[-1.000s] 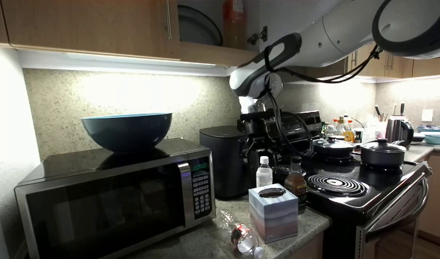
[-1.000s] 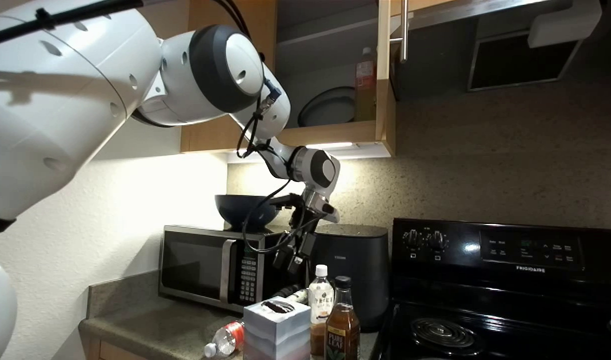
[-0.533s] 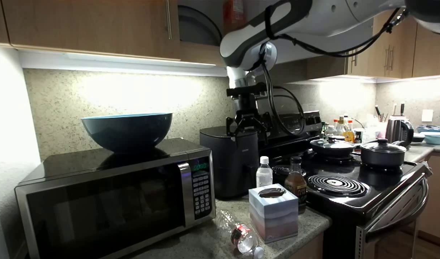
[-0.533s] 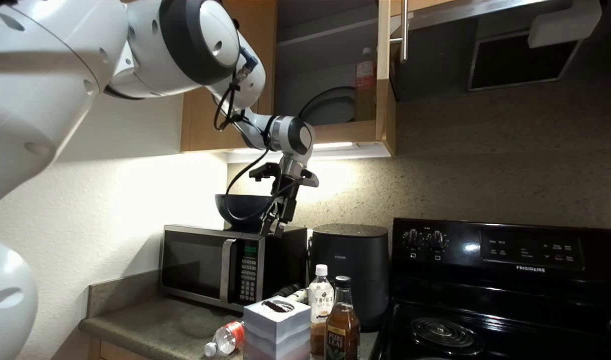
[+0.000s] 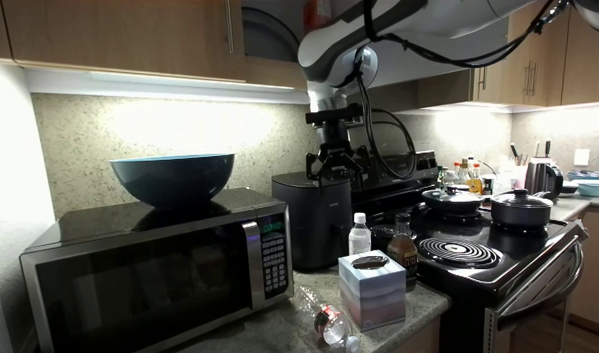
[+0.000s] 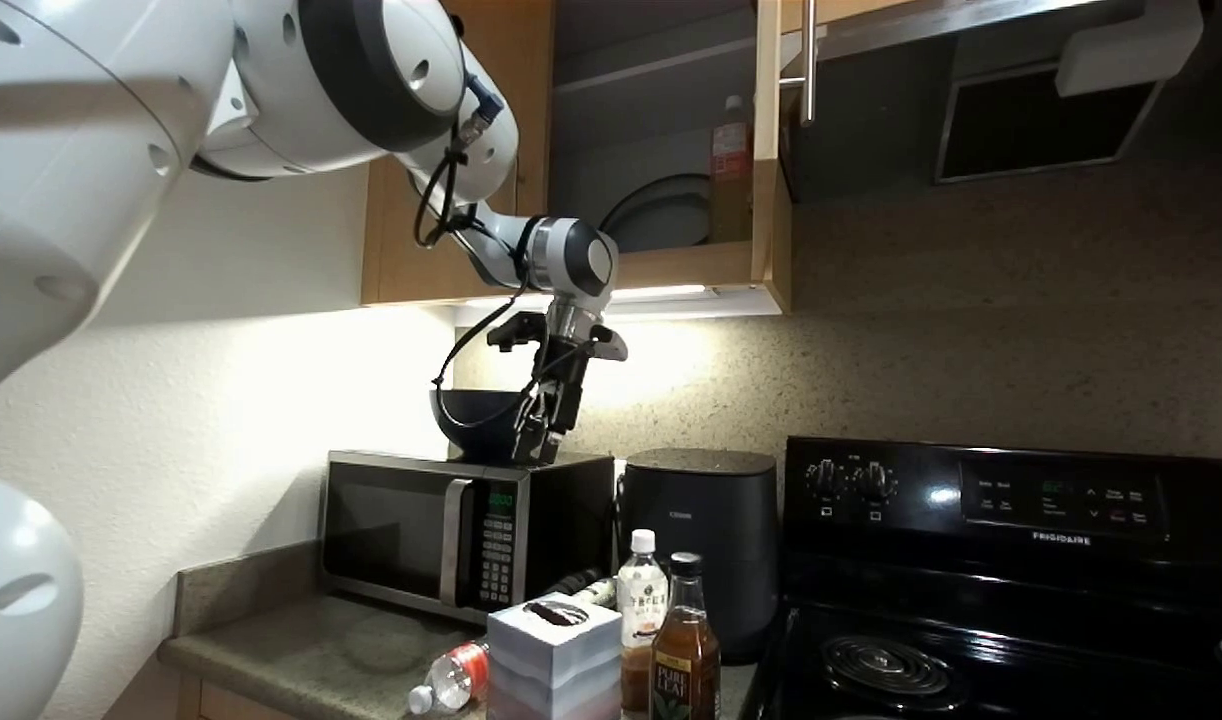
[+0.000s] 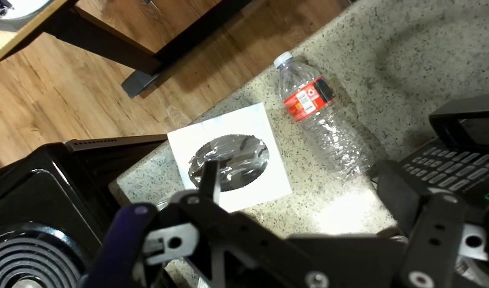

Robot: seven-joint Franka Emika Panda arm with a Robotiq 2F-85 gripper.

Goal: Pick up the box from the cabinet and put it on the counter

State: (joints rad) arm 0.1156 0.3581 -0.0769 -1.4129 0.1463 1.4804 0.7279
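My gripper hangs with its jaws spread wide, higher than the tissue box and well apart from it in both exterior views. The box stands upright on the counter, near the edge, just beside a clear plastic bottle lying on its side. Through the wrist view, I see part of my gripper overlapping the box's oval opening; the cabinet stands open overhead.
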